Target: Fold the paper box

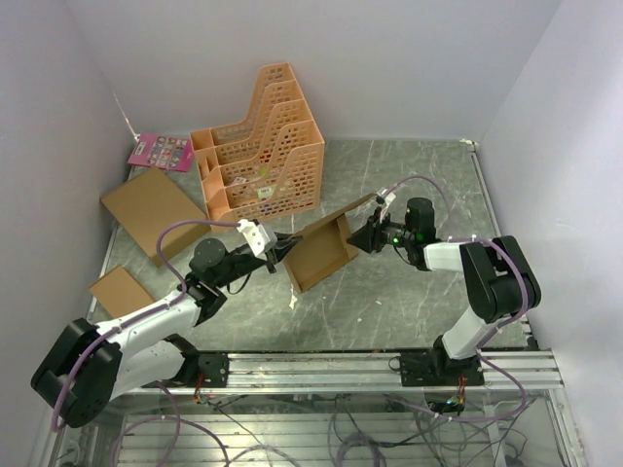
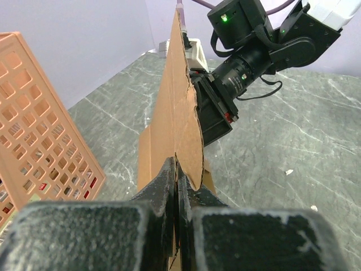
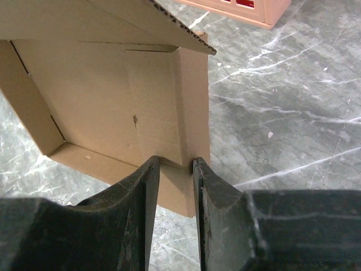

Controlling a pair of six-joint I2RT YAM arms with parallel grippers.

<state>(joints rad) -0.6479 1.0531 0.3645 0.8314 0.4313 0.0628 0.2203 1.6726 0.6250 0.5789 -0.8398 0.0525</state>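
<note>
Left fingers (image 2: 159,189) pinch the paper box (image 2: 181,107) rim tight; right fingers (image 3: 138,209) straddle its wall, slightly parted; press that wall inward along its crease.

Matt corrugated-cardboard paper box (image 1: 319,255)

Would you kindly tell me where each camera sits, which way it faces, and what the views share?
Top external: above and behind the bases, looking down on the table; both arms show, with the left claw and right claw at the paper box.
Left wrist: on the left arm, looking along its shut fingers, which pinch the box's edge, toward the right claw.
Right wrist: on the right arm, looking along its own fingers, which sit astride a box wall.
Shared: all three show the box and the orange rack.
</note>
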